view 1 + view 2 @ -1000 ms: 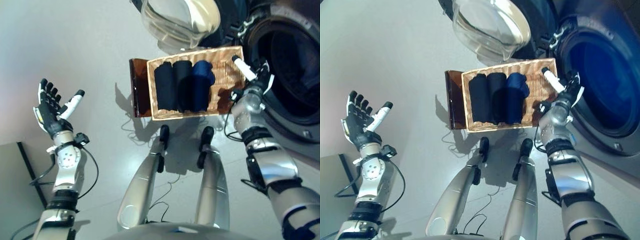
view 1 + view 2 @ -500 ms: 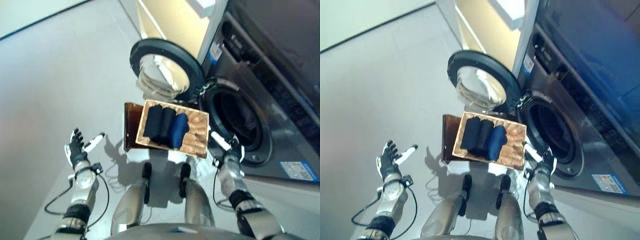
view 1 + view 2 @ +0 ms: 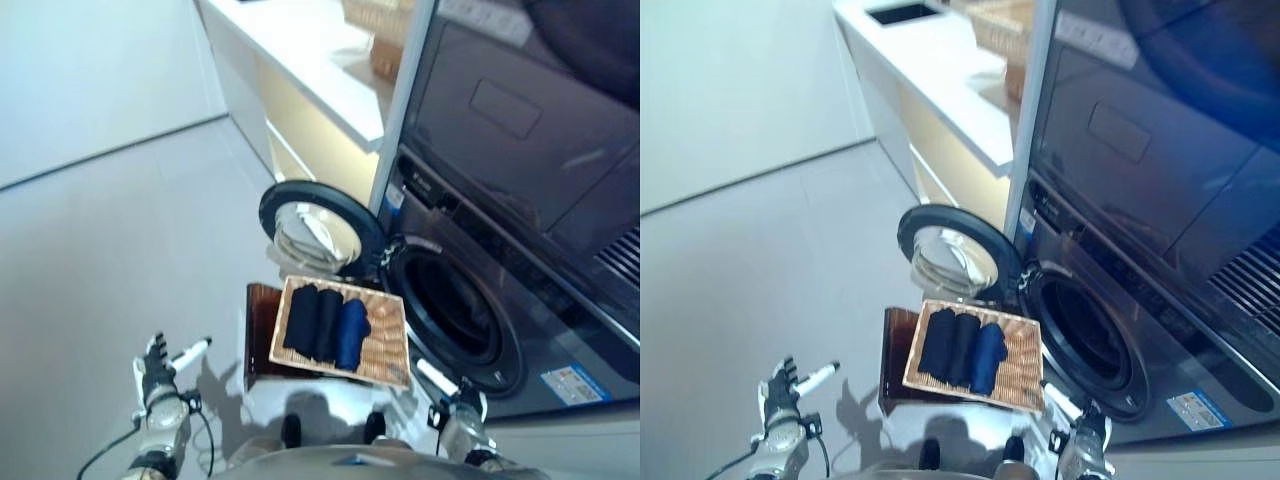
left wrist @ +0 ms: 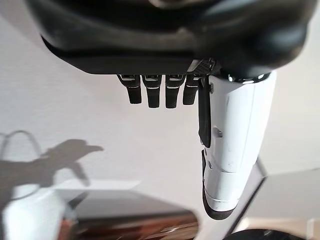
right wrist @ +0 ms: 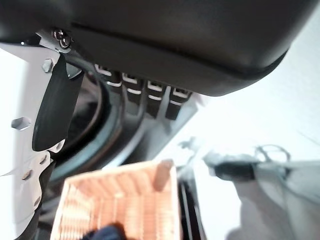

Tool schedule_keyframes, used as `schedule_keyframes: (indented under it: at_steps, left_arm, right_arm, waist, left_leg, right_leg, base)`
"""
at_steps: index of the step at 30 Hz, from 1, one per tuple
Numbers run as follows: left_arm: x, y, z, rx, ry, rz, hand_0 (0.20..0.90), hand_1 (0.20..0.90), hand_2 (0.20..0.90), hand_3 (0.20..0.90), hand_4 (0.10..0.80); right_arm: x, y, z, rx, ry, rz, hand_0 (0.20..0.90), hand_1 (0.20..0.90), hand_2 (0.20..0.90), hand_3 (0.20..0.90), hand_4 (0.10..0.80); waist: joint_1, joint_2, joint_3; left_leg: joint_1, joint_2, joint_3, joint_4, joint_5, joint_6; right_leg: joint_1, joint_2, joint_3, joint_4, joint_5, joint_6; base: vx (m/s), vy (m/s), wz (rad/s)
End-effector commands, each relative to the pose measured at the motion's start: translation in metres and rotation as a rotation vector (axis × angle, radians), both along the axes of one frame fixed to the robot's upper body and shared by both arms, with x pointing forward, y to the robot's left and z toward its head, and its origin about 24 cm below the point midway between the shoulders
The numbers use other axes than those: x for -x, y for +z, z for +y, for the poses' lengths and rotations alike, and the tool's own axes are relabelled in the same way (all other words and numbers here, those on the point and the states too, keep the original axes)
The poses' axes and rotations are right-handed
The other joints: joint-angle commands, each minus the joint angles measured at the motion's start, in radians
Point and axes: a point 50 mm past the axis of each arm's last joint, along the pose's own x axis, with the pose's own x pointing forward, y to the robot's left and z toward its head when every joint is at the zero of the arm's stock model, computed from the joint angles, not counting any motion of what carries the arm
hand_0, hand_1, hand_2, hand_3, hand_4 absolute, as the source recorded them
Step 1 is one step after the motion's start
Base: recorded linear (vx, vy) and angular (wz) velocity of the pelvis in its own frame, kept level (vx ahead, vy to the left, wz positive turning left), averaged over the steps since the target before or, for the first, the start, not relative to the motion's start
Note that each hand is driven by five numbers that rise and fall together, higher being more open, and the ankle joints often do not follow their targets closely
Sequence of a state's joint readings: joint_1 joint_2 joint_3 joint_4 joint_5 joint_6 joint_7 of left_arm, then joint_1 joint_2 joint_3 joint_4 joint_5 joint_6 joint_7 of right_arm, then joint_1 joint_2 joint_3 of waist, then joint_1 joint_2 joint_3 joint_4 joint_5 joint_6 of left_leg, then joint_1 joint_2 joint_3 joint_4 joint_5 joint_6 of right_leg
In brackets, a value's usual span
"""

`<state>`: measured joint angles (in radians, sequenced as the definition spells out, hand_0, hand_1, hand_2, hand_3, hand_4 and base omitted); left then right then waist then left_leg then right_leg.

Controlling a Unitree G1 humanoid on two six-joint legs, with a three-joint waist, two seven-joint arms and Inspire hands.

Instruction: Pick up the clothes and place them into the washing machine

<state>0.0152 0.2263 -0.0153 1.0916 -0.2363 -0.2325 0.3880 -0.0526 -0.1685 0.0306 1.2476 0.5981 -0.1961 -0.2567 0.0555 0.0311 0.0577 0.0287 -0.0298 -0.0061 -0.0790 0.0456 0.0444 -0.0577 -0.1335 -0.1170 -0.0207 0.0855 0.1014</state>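
Observation:
Three rolled garments [image 3: 325,322], two black and one dark blue [image 3: 988,356], lie side by side in a wicker basket [image 3: 386,348] on a brown stand before the washing machine [image 3: 470,290]. Its round door [image 3: 320,226] hangs open to the left of the dark drum opening [image 3: 448,308]. My left hand [image 3: 160,377] is at the lower left over the floor, open and empty, fingers straight in the left wrist view [image 4: 155,92]. My right hand [image 3: 452,398] is at the lower right, just in front of the machine, open and empty; the basket corner [image 5: 125,205] shows past it.
A white counter [image 3: 310,60] with cream cabinet fronts runs back on the left of the machine, with a wicker basket [image 3: 385,55] on top. A dark appliance [image 3: 520,120] is stacked above the washer. Grey floor [image 3: 110,260] spreads to the left.
The whole view has pulled far back and up, so the camera has risen; basket, machine and both hands look much smaller. Both hands stay open and empty, the clothes still in the basket.

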Motion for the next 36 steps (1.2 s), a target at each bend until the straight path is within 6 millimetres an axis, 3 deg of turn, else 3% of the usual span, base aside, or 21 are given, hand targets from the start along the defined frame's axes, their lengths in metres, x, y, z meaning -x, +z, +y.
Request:
schedule_keyframes:
  at_steps: [1, 7, 10, 11, 13, 15, 16, 17, 19, 20, 23, 24, 26, 29, 31, 32, 34, 35, 36]
  left_arm:
    - [-0.013, 0.008, 0.014, -0.058, -0.043, -0.016, 0.900, 0.900, 0.900, 0.900, 0.800]
    - [-0.013, 0.007, 0.012, -0.039, -0.082, -0.009, 0.900, 0.900, 0.900, 0.900, 0.800]
    - [-0.020, 0.010, 0.009, -0.040, -0.135, -0.031, 0.900, 0.900, 0.900, 0.900, 0.800]
    - [-0.023, 0.013, 0.009, -0.042, -0.140, -0.050, 0.900, 0.900, 0.900, 0.900, 0.800]
    - [-0.026, 0.015, 0.011, -0.048, -0.143, -0.058, 0.900, 0.900, 0.900, 0.900, 0.800]
    - [-0.030, 0.017, 0.012, -0.053, -0.158, -0.070, 0.900, 0.900, 0.900, 0.900, 0.800]
    - [-0.033, 0.020, 0.013, -0.058, -0.154, -0.090, 0.900, 0.900, 0.900, 0.900, 0.800]
    - [-0.033, 0.020, 0.013, -0.058, -0.154, -0.090, 0.900, 0.900, 0.900, 0.900, 0.800]
    - [-0.040, 0.023, 0.013, -0.062, -0.163, -0.112, 0.900, 0.900, 0.900, 0.900, 0.800]
    - [-0.046, 0.024, 0.010, -0.063, -0.179, -0.120, 0.900, 0.900, 0.900, 0.900, 0.800]
    - [-0.049, 0.024, 0.003, -0.047, -0.185, -0.131, 0.900, 0.900, 0.900, 0.900, 0.800]
    - [-0.050, 0.024, 0.000, -0.037, -0.190, -0.143, 0.900, 0.900, 0.900, 0.900, 0.800]
    - [-0.053, 0.025, -0.006, -0.022, -0.222, -0.157, 0.900, 0.900, 0.900, 0.900, 0.800]
    - [-0.053, 0.022, -0.008, -0.008, -0.215, -0.145, 0.900, 0.900, 0.900, 0.900, 0.800]
    - [-0.048, 0.019, -0.006, -0.005, -0.194, -0.126, 0.900, 0.900, 0.900, 0.900, 0.800]
    - [-0.045, 0.018, -0.004, -0.006, -0.179, -0.113, 0.900, 0.900, 0.900, 0.900, 0.800]
    - [-0.041, 0.015, -0.002, -0.014, -0.164, -0.093, 0.900, 0.900, 0.900, 0.900, 0.800]
    - [-0.041, 0.015, -0.003, -0.013, -0.164, -0.093, 0.900, 0.900, 0.900, 0.900, 0.800]
    - [-0.040, 0.014, -0.003, -0.013, -0.163, -0.084, 0.900, 0.900, 0.900, 0.900, 0.800]
  right_arm:
    - [-0.017, 0.006, -0.001, 0.021, 0.039, -0.059, 0.900, 0.900, 0.900, 0.900, 0.800]
    - [-0.012, 0.003, -0.003, 0.032, 0.096, 0.015, 0.900, 0.900, 0.900, 0.900, 0.800]
    - [-0.014, 0.004, -0.008, 0.048, 0.117, 0.036, 0.900, 0.900, 0.900, 0.900, 0.800]
    - [-0.021, 0.006, -0.007, 0.050, 0.132, 0.019, 0.900, 0.900, 0.900, 0.900, 0.800]
    - [-0.029, 0.009, -0.005, 0.056, 0.145, -0.001, 0.900, 0.900, 0.900, 0.900, 0.800]
    - [-0.041, 0.013, -0.002, 0.064, 0.169, -0.036, 0.900, 0.900, 0.900, 0.900, 0.800]
    - [-0.047, 0.015, 0.000, 0.069, 0.182, -0.057, 0.900, 0.900, 0.900, 0.900, 0.800]
    - [-0.047, 0.015, 0.000, 0.070, 0.183, -0.057, 0.900, 0.900, 0.900, 0.900, 0.800]
    - [-0.051, 0.017, 0.002, 0.076, 0.205, -0.071, 0.900, 0.900, 0.900, 0.900, 0.800]
    - [-0.051, 0.017, 0.002, 0.082, 0.214, -0.073, 0.900, 0.900, 0.900, 0.900, 0.800]
    - [-0.055, 0.018, 0.007, 0.082, 0.238, -0.084, 0.900, 0.900, 0.900, 0.900, 0.800]
    - [-0.057, 0.019, 0.008, 0.087, 0.250, -0.094, 0.900, 0.900, 0.900, 0.900, 0.800]
    - [-0.058, 0.020, 0.005, 0.091, 0.251, -0.105, 0.900, 0.900, 0.900, 0.900, 0.800]
    - [-0.063, 0.023, 0.004, 0.100, 0.251, -0.118, 0.900, 0.900, 0.900, 0.900, 0.800]
    - [-0.068, 0.026, 0.003, 0.112, 0.253, -0.129, 0.900, 0.900, 0.900, 0.900, 0.800]
    - [-0.070, 0.026, 0.004, 0.114, 0.252, -0.133, 0.900, 0.900, 0.900, 0.900, 0.800]
    - [-0.072, 0.027, 0.004, 0.120, 0.257, -0.134, 0.900, 0.900, 0.900, 0.900, 0.800]
    - [-0.072, 0.027, 0.004, 0.120, 0.257, -0.133, 0.900, 0.900, 0.900, 0.900, 0.800]
    - [-0.072, 0.028, 0.002, 0.127, 0.258, -0.130, 0.900, 0.900, 0.900, 0.900, 0.800]
  waist:
    - [0.009, -0.025, 0.004]
    - [0.015, -0.028, 0.009]
    - [0.020, -0.015, 0.030]
    - [0.015, -0.008, 0.048]
    - [0.013, -0.006, 0.063]
    - [0.001, -0.005, 0.072]
    - [-0.007, -0.016, 0.065]
    - [-0.009, -0.014, 0.067]
    - [-0.024, -0.035, 0.062]
    - [-0.037, -0.050, 0.052]
    - [-0.024, -0.058, 0.030]
    - [-0.025, -0.058, 0.023]
    - [-0.025, -0.063, 0.036]
    - [-0.010, -0.070, 0.068]
    - [-0.004, -0.082, 0.065]
    - [0.002, -0.086, 0.059]
    - [0.015, -0.068, 0.044]
    - [0.018, -0.069, 0.050]
    - [0.021, -0.051, 0.039]
  left_leg:
    - [-0.046, -0.033, -0.004, 0.069, -0.073, -0.040]
    - [-0.022, -0.060, -0.015, 0.125, -0.124, -0.006]
    - [-0.012, -0.073, -0.036, 0.148, -0.137, 0.023]
    - [-0.005, -0.074, -0.046, 0.150, -0.132, 0.030]
    - [0.000, -0.070, -0.053, 0.146, -0.126, 0.033]
    - [0.016, -0.064, -0.068, 0.130, -0.121, 0.028]
    - [0.026, -0.070, -0.081, 0.122, -0.125, 0.022]
    - [0.031, -0.068, -0.083, 0.121, -0.127, 0.021]
    - [0.051, -0.081, -0.102, 0.110, -0.147, 0.006]
    - [0.058, -0.086, -0.118, 0.126, -0.170, -0.009]
    - [0.058, -0.084, -0.105, 0.217, -0.211, -0.024]
    - [0.037, -0.079, -0.098, 0.316, -0.206, -0.037]
    - [-0.062, -0.071, -0.083, 0.573, -0.139, -0.084]
    - [-0.188, -0.088, -0.109, 0.773, -0.072, -0.096]
    - [-0.230, -0.041, -0.097, 0.693, -0.073, -0.078]
    - [-0.230, 0.003, -0.092, 0.596, -0.078, -0.076]
    - [-0.201, 0.097, -0.091, 0.298, -0.018, -0.108]
    - [-0.182, 0.097, -0.087, 0.279, -0.011, -0.109]
    - [-0.198, 0.132, -0.091, 0.178, 0.048, -0.126]
  right_leg:
    - [-0.001, -0.014, 0.007, 0.075, -0.040, 0.023]
    - [-0.009, -0.044, 0.002, 0.214, -0.072, 0.034]
    - [-0.088, -0.058, 0.029, 0.430, -0.024, 0.034]
    - [-0.125, -0.052, 0.045, 0.494, 0.007, 0.028]
    - [-0.152, -0.038, 0.050, 0.537, 0.001, 0.024]
    - [-0.192, 0.004, 0.049, 0.517, -0.034, 0.014]
    - [-0.203, 0.057, 0.051, 0.410, -0.078, 0.000]
    - [-0.197, 0.059, 0.048, 0.408, -0.079, -0.001]
    - [-0.197, 0.075, 0.049, 0.184, -0.042, 0.003]
    - [-0.170, 0.097, 0.127, 0.130, -0.015, 0.012]
    - [-0.114, 0.108, 0.112, 0.104, 0.002, 0.003]
    - [-0.088, 0.110, 0.112, 0.096, -0.005, -0.008]
    - [-0.029, 0.113, 0.103, 0.094, -0.030, -0.038]
    - [0.022, 0.106, 0.092, 0.085, -0.041, -0.065]
    - [0.038, 0.092, 0.100, 0.077, -0.049, -0.061]
    - [0.042, 0.086, 0.106, 0.073, -0.054, -0.054]
    - [0.061, 0.097, 0.119, 0.054, -0.075, -0.040]
    - [0.070, 0.096, 0.122, 0.053, -0.077, -0.041]
    - [0.082, 0.105, 0.127, 0.038, -0.087, -0.035]
  base:
    - [0.010, 0.065, -0.17]
    - [0.035, 0.119, -0.06]
    - [0.017, 0.178, 0.11]
    - [-0.007, 0.115, 0.15]
    - [0.004, 0.072, 0.19]
    - [0.123, 0.021, 0.10]
    - [0.186, -0.023, -0.10]
    - [0.259, -0.073, -0.13]
    - [0.299, -0.152, 0.05]
    - [0.346, -0.202, 0.46]
    - [0.302, -0.169, 0.85]
    - [0.298, -0.158, 0.50]
    - [0.215, -0.164, 0.44]
    - [0.060, -0.075, 0.47]
    - [0.116, -0.024, -0.24]
    - [0.193, 0.041, -0.17]
    - [0.226, 0.086, -0.11]
    - [0.205, 0.105, 0.01]
    - [0.186, 0.102, 0.11]
